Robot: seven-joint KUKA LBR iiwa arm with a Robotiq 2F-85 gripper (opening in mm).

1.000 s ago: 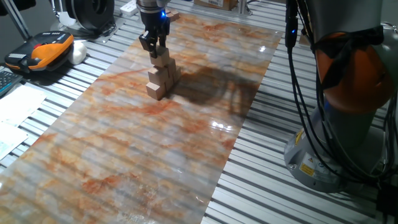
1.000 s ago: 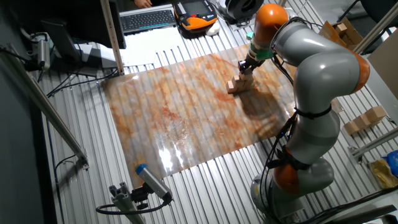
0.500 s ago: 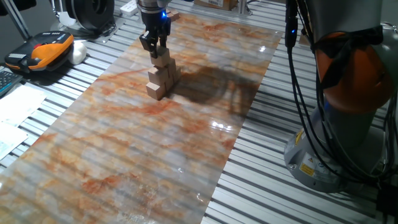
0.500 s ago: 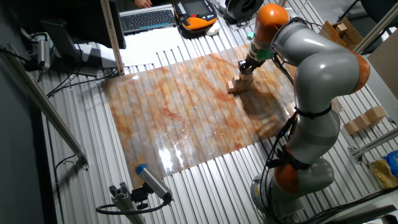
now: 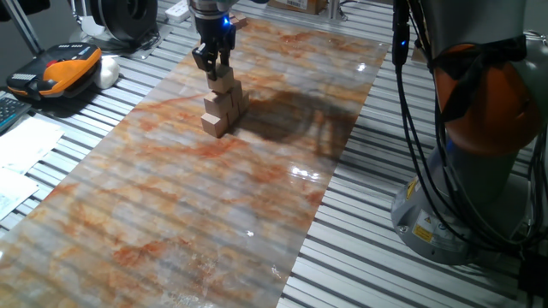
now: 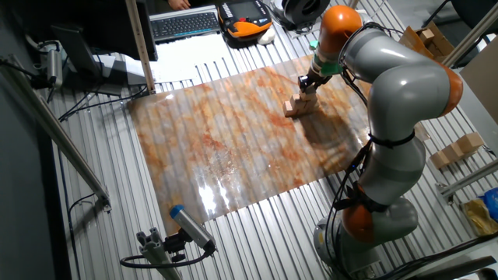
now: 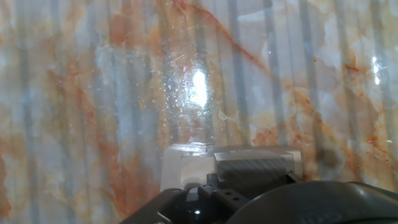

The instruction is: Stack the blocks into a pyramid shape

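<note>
The blocks (image 5: 223,106) are light tan wooden cubes stacked in a small stepped pile on the marbled mat (image 5: 197,197), near its far end. In the other fixed view the same pile of blocks (image 6: 295,106) lies below the arm's wrist. My gripper (image 5: 214,72) hangs straight over the pile, its fingers down around the top block (image 5: 225,81), and it looks shut on it. The gripper (image 6: 306,85) shows small in the other fixed view. In the hand view a pale block face (image 7: 186,163) sits against a dark finger (image 7: 252,167), with mat beyond.
One more tan block (image 5: 240,22) lies behind the gripper at the mat's far edge. An orange and black device (image 5: 62,70) and a white object (image 5: 108,72) sit left of the mat. The robot's base (image 5: 467,180) and cables stand to the right. A keyboard (image 6: 184,23) is beyond the mat.
</note>
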